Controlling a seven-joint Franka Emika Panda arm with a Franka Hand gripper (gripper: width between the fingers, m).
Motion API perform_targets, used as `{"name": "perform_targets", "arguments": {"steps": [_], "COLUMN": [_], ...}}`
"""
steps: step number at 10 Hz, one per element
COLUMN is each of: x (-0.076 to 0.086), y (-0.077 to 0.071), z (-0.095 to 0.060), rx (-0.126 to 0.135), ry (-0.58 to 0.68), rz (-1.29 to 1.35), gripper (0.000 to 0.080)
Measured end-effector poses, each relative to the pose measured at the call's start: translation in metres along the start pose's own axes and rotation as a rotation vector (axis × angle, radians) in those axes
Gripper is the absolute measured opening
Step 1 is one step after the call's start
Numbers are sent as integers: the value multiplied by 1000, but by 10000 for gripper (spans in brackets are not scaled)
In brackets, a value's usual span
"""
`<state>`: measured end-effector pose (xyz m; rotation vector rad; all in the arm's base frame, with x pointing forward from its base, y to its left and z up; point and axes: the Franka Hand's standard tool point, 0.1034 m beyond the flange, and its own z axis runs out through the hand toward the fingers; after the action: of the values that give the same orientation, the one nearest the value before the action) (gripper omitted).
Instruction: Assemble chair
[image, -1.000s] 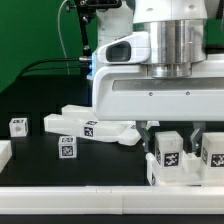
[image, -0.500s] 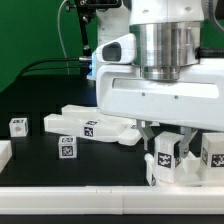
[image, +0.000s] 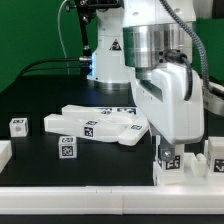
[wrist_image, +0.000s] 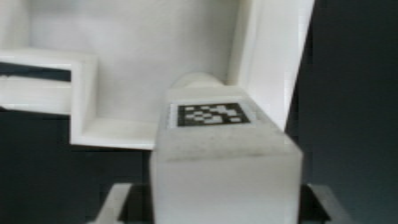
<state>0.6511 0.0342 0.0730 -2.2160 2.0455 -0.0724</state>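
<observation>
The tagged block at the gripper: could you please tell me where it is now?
The tagged block stands at the exterior view's lower right, in the gripper, with another white block to its right and the flat slabs to its left.

Pincer (image: 168, 153) grips tagged block (image: 170, 166); flat slabs (image: 100, 127) lie nearby.

Gripper (image: 168, 150): hand turned from broadside to edge-on, slanting toward 5 o'clock. Jaws drawn in onto tagged block (image: 171, 163). Newly uncovered at 10 o'clock: slab end (image: 136, 128).
</observation>
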Motion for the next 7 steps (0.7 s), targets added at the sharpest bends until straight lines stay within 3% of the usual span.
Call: {"name": "perform_targets", "arguments": {"steps": [1,2,3,4,5,7], "x": [0,0,0,-2,-8,-21], "y": [0,0,0,0,-5,-5], "z": [0,0,0,-2,-5,-5], "rx": [-1,-1,-6,-31,-22,-14], "ry": [0,0,1,-4,-6,-7], "rz": [8,-15,-85,-261,-482,-635], "gripper": [286,447,447,572,633,645]}}
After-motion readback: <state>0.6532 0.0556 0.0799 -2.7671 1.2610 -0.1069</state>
